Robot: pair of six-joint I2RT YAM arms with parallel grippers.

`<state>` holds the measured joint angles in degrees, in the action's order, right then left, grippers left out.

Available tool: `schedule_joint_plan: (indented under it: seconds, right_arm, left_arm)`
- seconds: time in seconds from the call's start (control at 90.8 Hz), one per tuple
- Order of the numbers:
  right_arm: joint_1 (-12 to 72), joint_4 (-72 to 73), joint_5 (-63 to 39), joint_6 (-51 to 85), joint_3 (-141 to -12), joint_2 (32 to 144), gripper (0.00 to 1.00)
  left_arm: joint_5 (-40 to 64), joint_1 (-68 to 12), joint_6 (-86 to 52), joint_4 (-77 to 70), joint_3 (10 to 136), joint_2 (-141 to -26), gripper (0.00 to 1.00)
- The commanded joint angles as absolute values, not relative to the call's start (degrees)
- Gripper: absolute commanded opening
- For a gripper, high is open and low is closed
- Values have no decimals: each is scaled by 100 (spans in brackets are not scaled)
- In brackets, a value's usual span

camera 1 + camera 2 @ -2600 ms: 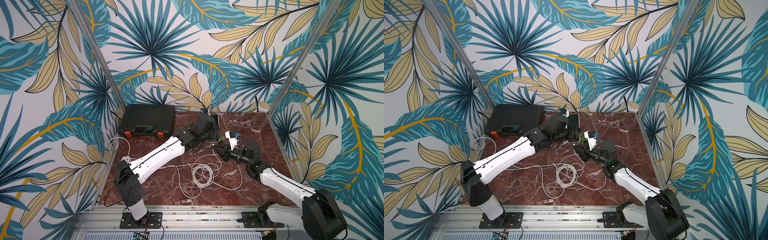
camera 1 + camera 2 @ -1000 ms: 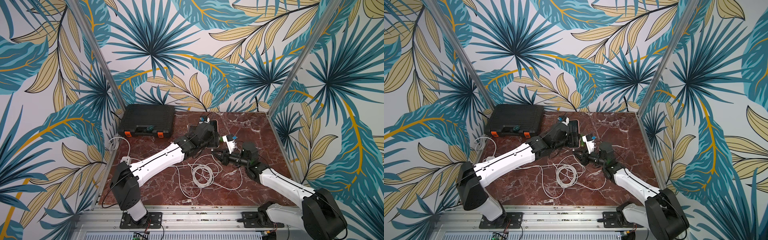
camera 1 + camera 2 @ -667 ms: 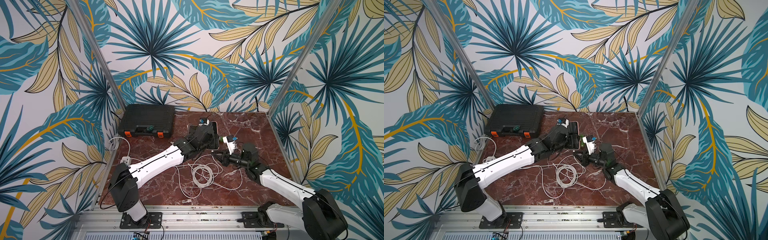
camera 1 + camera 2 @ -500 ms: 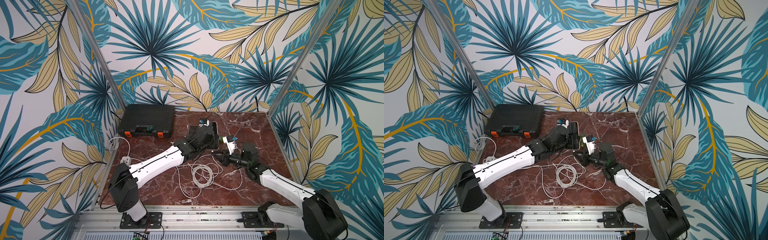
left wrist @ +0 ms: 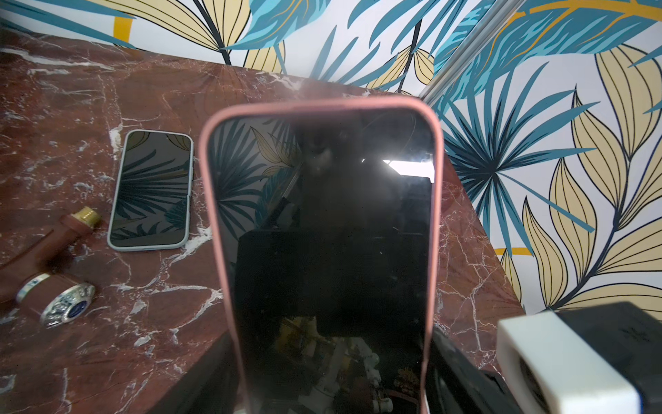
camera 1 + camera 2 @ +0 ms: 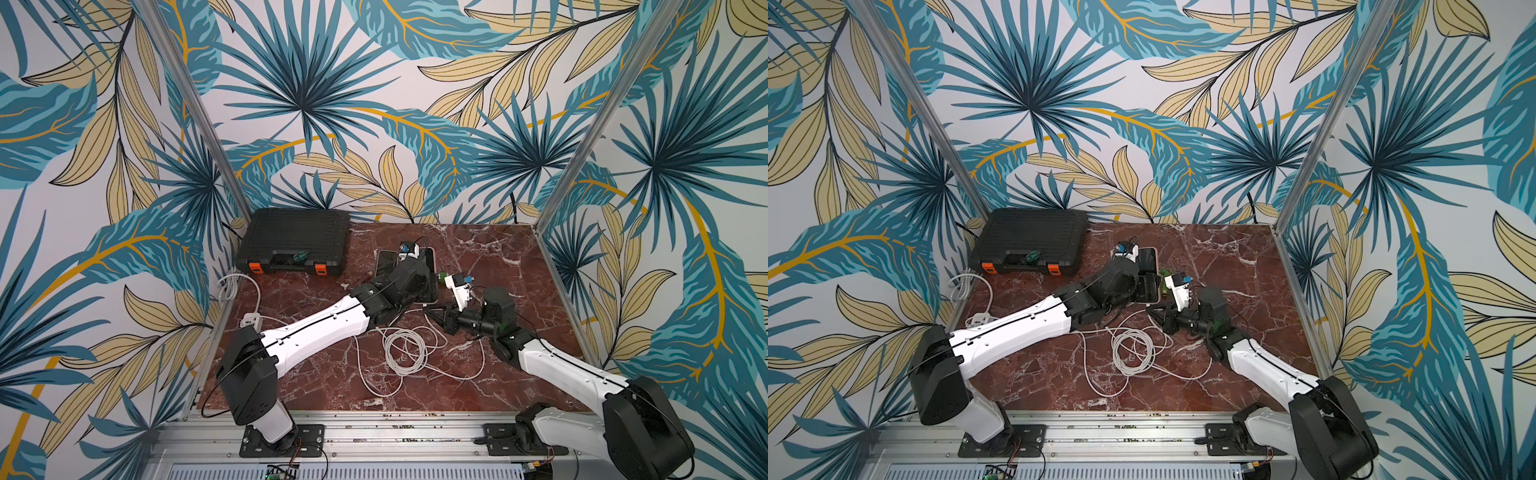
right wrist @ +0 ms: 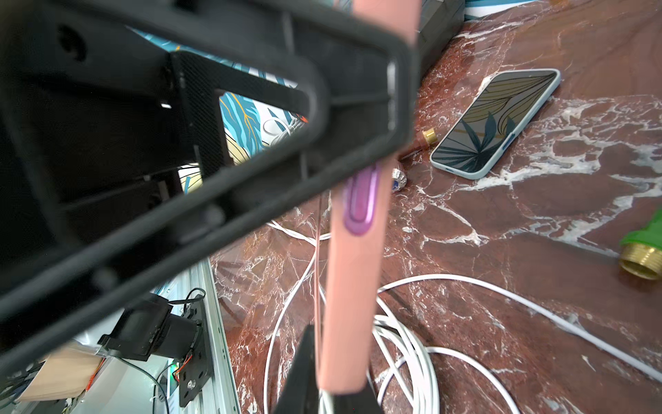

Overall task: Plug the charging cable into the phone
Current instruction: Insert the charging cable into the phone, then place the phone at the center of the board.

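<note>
phone (image 5: 322, 233): glossy black screen, rounded pink case | charging cable (image 7: 424, 360): coiled white

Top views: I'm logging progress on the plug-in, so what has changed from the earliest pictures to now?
The left claw, gripping the pink phone, has drawn it toward the front edge of the table. The right claw, shut on the charging cable at the phone's near end, moved the same way. Nothing was let go. The black case, the second phone and the cable's coil stayed put.

Palm-leaf wallpaper walls (image 6: 311, 83), red marble tabletop (image 6: 498, 257)
</note>
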<state>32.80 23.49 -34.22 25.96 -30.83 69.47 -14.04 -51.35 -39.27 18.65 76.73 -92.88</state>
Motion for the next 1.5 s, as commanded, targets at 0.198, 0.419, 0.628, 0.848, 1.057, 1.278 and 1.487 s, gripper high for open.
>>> schedule_joint_plan:
  seconds: [0.198,0.419,0.628,0.848,1.057,1.278,1.487]
  right_arm:
    - [3194,3685,-3046,2338,-3271,6904,4]
    - [3183,2488,-2877,1611,-3228,6559,56]
    - [3189,1676,-2817,1925,-3242,6194,75]
    - [3188,113,-1181,2673,-3117,4839,76]
    - [3188,-1137,680,3062,-3379,3483,76]
    - [3191,-1079,-421,2734,-3386,2451,76]
    - [3189,-1104,-722,2626,-3156,1910,76]
  left_arm:
    - [-800,-5434,-3559,2953,7573,-9644,0]
    - [-927,-4981,-3006,3379,8482,-10107,6]
    - [-977,-4487,-2495,3438,8975,-10500,7]
    - [-406,-4498,-811,3104,9397,-10995,13]
    - [-455,-5036,1041,3553,10421,-11929,16]
    - [-413,-5449,2046,4542,12014,-13389,18]
    - [-351,-5783,2437,4745,12399,-14010,19]
